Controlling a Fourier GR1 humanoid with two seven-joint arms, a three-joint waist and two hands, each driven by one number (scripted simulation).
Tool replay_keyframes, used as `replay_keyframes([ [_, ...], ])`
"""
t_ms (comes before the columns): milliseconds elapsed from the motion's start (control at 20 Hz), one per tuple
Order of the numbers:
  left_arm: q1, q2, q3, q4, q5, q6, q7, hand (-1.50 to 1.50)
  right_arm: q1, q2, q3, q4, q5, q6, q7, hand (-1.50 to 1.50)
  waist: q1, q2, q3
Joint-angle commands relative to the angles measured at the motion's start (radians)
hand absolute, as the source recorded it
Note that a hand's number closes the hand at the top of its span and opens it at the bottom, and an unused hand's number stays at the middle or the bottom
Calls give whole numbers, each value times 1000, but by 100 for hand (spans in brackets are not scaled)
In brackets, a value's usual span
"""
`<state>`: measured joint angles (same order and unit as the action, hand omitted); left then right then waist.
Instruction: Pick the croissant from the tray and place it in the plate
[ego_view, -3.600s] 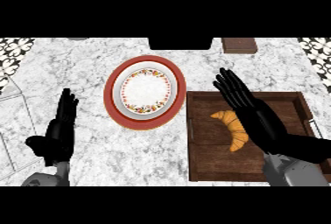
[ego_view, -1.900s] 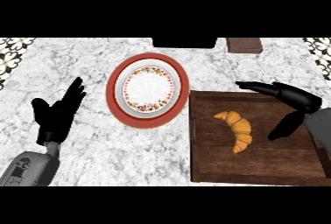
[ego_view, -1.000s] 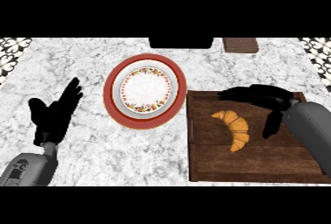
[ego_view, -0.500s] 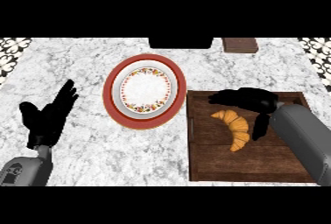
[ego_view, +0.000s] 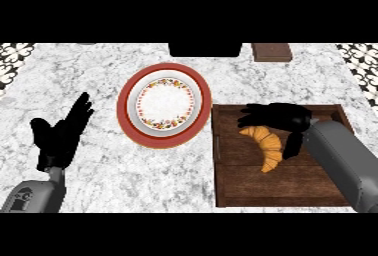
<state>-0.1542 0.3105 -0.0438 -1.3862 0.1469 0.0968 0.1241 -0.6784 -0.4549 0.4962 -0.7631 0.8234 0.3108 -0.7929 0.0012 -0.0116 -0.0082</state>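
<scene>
- We see the black right hand over the upper part of the dark brown wooden tray; its grey forearm comes in from the lower right corner
- Its fingers are bent and reach to the left, above the upper end of the golden-brown curved croissant; the thumb points down just beside the pastry's right flank; the gap between thumb and fingers is wide, and we cannot tell whether either touches the pastry
- The croissant lies on the floor of the tray, in its upper half, its upper end under the hand and its lower tip pointing toward the tray's near left corner
- The round plate with a broad red rim, a white middle and a ring of small flowers sits on the white-grey marble counter, just left of the tray; we see nothing on it
- The black left hand shows near the left edge, left of the plate and apart from it; its fingers are straight and point up, holding nothing
- At the counter's far edge we note a black block and, to its right, a small brown block
</scene>
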Motion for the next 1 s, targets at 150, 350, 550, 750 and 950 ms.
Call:
replay_keyframes([
  [150,8,-19,5,-16,-15,4,2,0,46,39,67,-54,70,15,-69,150,3,11,8],
  [350,-17,-34,1,13,-26,13,28,0,100,52,64,-87,59,18,-58,150,-4,11,8],
  [550,7,20,54,-29,17,-50,20,0,97,15,-4,-75,29,-1,-113,150,4,11,8],
  [750,-7,-26,21,22,-17,-15,0,0,56,317,-41,-134,22,-44,310,150,-2,6,6],
  [950,-12,-26,6,8,-19,-23,15,0,31,444,-56,-132,35,-96,534,150,45,-2,4],
])
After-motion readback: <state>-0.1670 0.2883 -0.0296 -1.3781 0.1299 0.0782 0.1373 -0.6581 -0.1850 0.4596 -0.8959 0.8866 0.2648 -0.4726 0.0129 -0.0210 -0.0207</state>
